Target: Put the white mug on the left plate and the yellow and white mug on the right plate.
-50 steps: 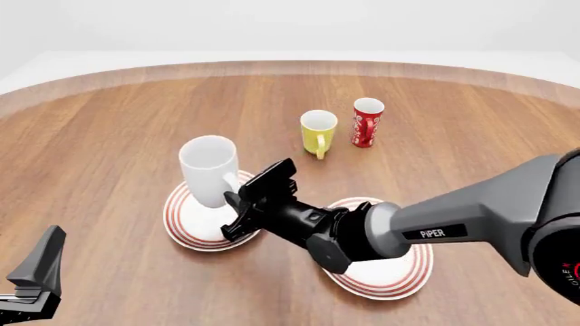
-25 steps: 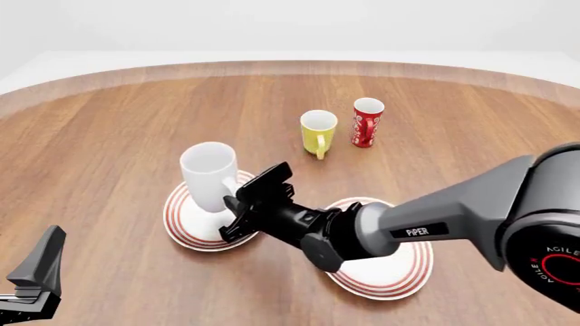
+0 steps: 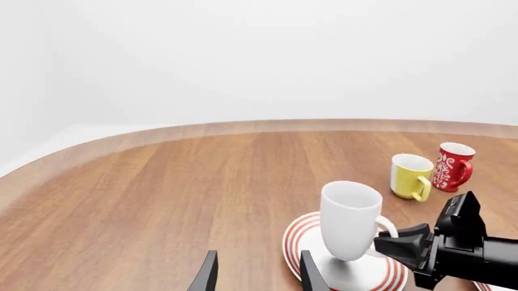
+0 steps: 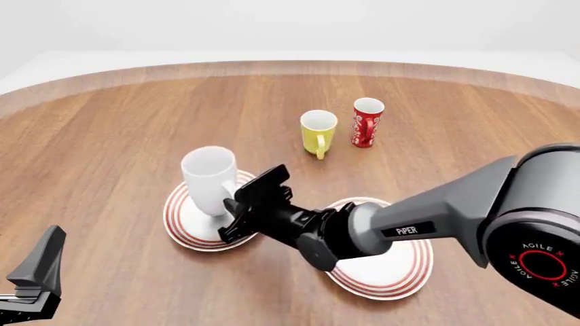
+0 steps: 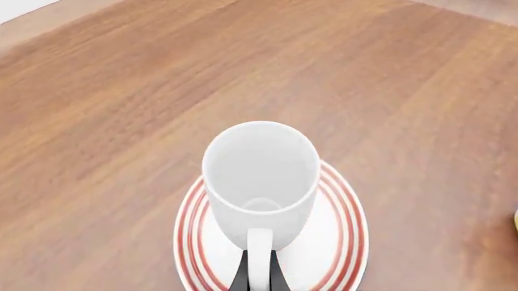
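The white mug (image 4: pixel 209 178) stands upright on the left plate (image 4: pixel 181 227). My right gripper (image 4: pixel 238 216) is shut on its handle. In the right wrist view the white mug (image 5: pixel 261 173) sits in the middle of the left plate (image 5: pixel 190 233), with its handle (image 5: pixel 259 257) pinched between the two fingers. The yellow and white mug (image 4: pixel 318 130) stands on the table farther back, and the right plate (image 4: pixel 403 282) lies partly under my right arm. My left gripper (image 3: pixel 257 276) is open at the near left, away from everything.
A red patterned cup (image 4: pixel 366 122) stands just right of the yellow and white mug. In the left wrist view the white mug (image 3: pixel 350 218), the yellow and white mug (image 3: pixel 409 176) and the red cup (image 3: pixel 452 167) show, with the right gripper (image 3: pixel 404 242) at the handle.
My right gripper has lowered the white mug from slightly above the left plate down onto it. The left arm has not moved.
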{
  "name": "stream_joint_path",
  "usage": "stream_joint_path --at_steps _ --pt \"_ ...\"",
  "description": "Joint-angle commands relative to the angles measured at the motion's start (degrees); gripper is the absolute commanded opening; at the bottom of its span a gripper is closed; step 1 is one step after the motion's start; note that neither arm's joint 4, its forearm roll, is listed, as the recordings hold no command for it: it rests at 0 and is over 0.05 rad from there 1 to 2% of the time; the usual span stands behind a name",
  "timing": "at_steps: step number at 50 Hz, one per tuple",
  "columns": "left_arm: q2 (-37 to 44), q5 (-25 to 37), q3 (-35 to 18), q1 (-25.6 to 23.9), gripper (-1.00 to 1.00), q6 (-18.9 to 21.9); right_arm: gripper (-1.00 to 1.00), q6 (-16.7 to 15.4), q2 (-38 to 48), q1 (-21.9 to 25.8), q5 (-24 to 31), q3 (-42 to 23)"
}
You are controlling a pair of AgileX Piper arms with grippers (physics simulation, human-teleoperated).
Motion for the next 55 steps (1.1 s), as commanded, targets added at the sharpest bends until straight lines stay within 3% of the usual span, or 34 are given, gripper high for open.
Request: stream_joint_path --at_steps 1,22,23,55 --pt "0.0 0.0 0.0 0.0 1.00 0.0 -1.00 0.4 0.7 0.0 0.2 -0.7" --pt "0.0 0.0 0.0 0.0 1.00 0.0 -1.00 0.4 1.7 -0.6 0.6 -1.3" --pt "0.0 0.0 0.0 0.0 1.00 0.0 1.00 0.3 1.7 -0.6 0.6 -1.3" --pt "0.0 0.0 0.0 0.0 1.00 0.0 1.00 -0.1 -2.2 -0.9 0.7 0.6"
